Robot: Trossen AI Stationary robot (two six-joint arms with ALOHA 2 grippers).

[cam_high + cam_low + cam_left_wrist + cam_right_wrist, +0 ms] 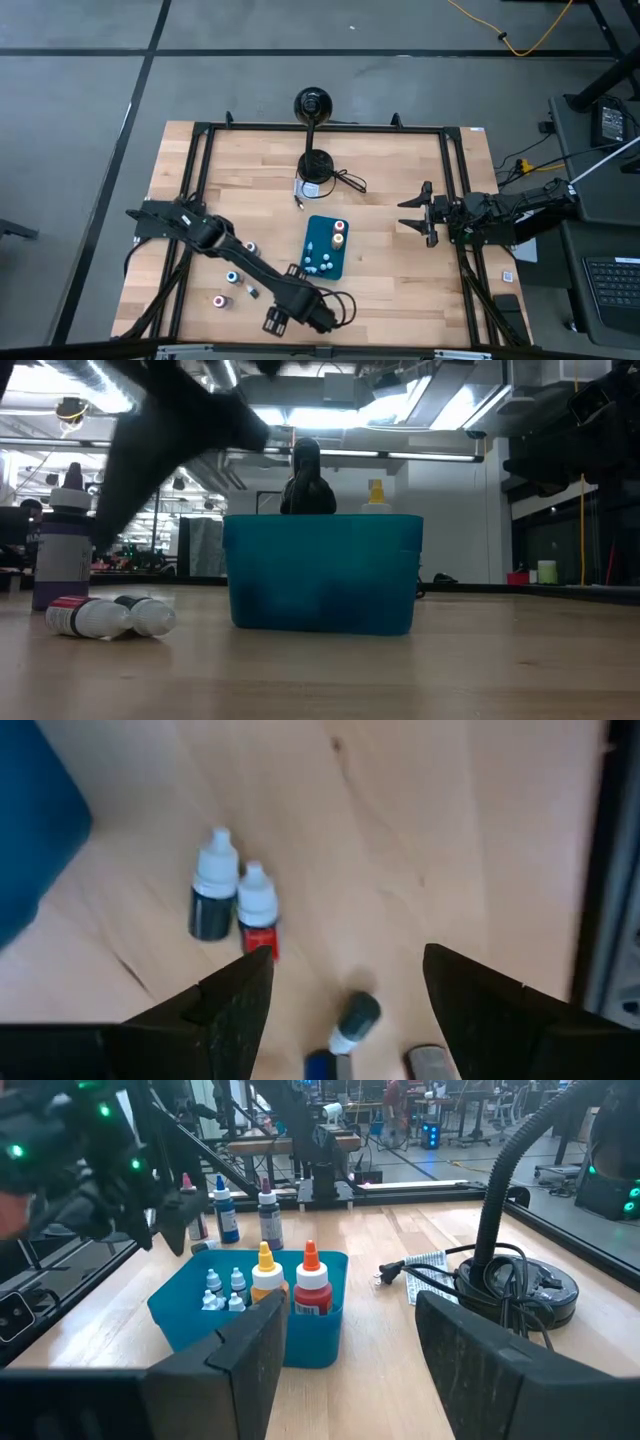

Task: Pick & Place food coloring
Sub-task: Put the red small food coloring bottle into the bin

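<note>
Food coloring bottles [235,900] lie just ahead of the open, empty left gripper [345,985], touching each other, so closing on one could push its neighbour.

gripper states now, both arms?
Left tool: open, empty, above loose food coloring bottles.
Right tool: open, empty, waiting at the table's right side.

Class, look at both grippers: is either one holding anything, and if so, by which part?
Nothing is held. The left gripper is open above loose bottles on the table. The right gripper waits open and empty at the table's right edge, facing the tray.
</note>
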